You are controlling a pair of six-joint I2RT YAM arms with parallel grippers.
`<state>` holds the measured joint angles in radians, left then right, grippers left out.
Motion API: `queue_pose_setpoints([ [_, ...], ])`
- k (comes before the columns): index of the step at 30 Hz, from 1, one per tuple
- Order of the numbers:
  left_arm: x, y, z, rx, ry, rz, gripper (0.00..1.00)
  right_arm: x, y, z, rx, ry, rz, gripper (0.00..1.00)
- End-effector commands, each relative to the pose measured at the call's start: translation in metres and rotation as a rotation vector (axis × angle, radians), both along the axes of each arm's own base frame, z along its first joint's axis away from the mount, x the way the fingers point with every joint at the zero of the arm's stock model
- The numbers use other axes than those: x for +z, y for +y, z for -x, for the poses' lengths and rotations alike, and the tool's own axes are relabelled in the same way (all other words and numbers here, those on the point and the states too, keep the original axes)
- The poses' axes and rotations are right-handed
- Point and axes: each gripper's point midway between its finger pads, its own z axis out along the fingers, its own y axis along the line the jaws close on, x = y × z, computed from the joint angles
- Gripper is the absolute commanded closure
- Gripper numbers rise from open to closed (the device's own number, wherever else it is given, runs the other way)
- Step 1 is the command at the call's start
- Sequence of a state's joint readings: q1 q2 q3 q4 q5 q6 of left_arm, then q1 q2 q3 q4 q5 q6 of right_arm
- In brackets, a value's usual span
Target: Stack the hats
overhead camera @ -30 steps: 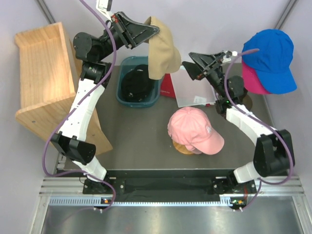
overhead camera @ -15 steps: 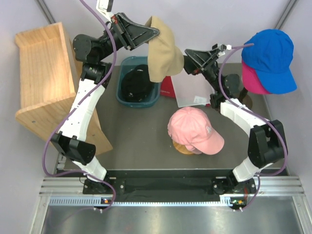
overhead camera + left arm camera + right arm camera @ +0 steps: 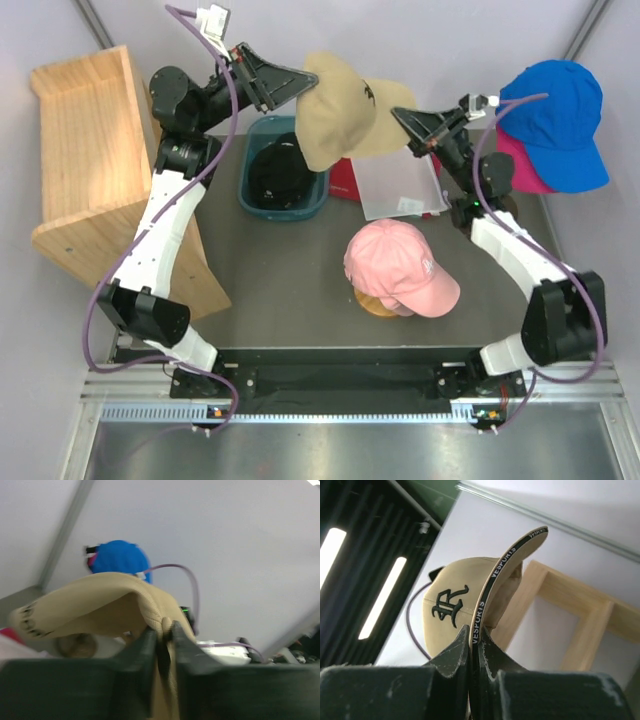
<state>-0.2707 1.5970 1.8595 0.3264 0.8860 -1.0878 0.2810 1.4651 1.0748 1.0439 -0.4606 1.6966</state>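
Black lettering reading "VESPORTS" runs along the brim edge of the tan cap (image 3: 447,597) and seems to repeat higher up the brim. A black gothic "R" monogram sits on the crown, just left of the right end effector (image 3: 472,640), which is clenched on that brim edge. The left end effector (image 3: 162,632) is opening around a stitched fold of the cap's fabric, and the cap hangs in the air between the two, above the desk (image 3: 280,270). Dark marks along the cap's far edge in the left wrist view are too blurred to read. Just right of the right end effector, the blue cap (image 3: 555,110) hides most of the magenta cap (image 3: 512,165). Below that end effector sits the pink cap (image 3: 395,262), its small side mark illegible. Under the left end effector, the black cap (image 3: 278,170) lies in a teal bin (image 3: 247,195), details lost in shadow.
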Motion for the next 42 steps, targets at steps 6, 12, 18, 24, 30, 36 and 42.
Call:
queue_pose_setpoints([
  [6, -0.052, 0.05, -0.068, 0.472, 0.134, -0.207, 0.07, 0.015, -0.075, 0.012, -0.487, 0.116, 0.673, 1.0],
  [12, -0.073, 0.056, -0.084, 0.529, 0.167, -0.273, 0.04, 0.009, -0.064, 0.026, -0.427, 0.193, 0.652, 1.0],
  [18, -0.077, 0.065, -0.087, 0.585, 0.161, -0.312, 0.03, -0.033, -0.067, 0.022, -0.434, 0.326, 0.81, 1.0],
  [24, -0.079, 0.065, -0.089, 0.589, 0.16, -0.312, 0.03, -0.066, -0.035, 0.032, -0.316, 0.375, 0.631, 1.0],
  [30, -0.087, 0.063, -0.091, 0.577, 0.182, -0.314, 0.02, -0.088, -0.02, 0.048, -0.263, 0.437, 0.598, 1.0],
  [36, -0.085, 0.064, -0.087, 0.579, 0.181, -0.314, 0.02, -0.12, -0.032, 0.079, -0.269, 0.553, 0.591, 1.0],
  [42, -0.09, 0.065, -0.082, 0.579, 0.193, -0.319, 0.02, -0.137, -0.059, 0.114, -0.331, 0.623, 0.6, 1.0],
])
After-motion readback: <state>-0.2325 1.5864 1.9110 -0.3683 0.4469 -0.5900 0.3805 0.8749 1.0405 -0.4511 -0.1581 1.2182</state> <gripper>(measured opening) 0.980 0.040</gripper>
